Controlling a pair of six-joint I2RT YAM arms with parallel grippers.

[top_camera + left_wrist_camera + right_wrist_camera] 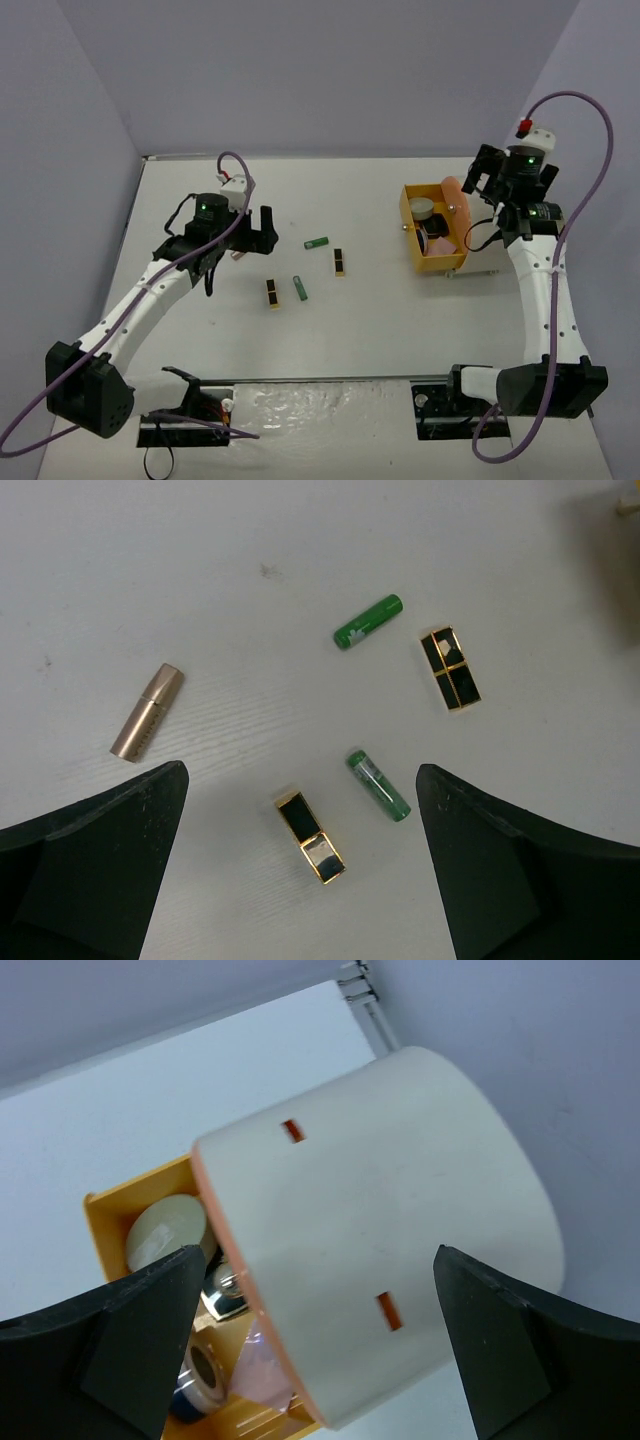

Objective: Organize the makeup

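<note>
My left gripper (256, 230) (300, 772) is open and empty, hovering over loose makeup on the white table. Below it lie a rose-gold tube (147, 712), two green tubes (368, 621) (379, 786) and two black-gold lipsticks (450, 668) (310, 822). The top view shows the green tubes (317, 242) (300, 288) and lipsticks (340, 262) (273, 293). My right gripper (482, 176) (318, 1260) is open above the cream drum (400, 1190). The drum's orange drawer (412, 232) (105, 1222) is pulled out and holds a pale round compact (165, 1230), a pink palette (262, 1378) and other small items.
The drum stands at the table's right, close to the right wall, mostly hidden under my right arm in the top view. Grey walls enclose the table on the left, back and right.
</note>
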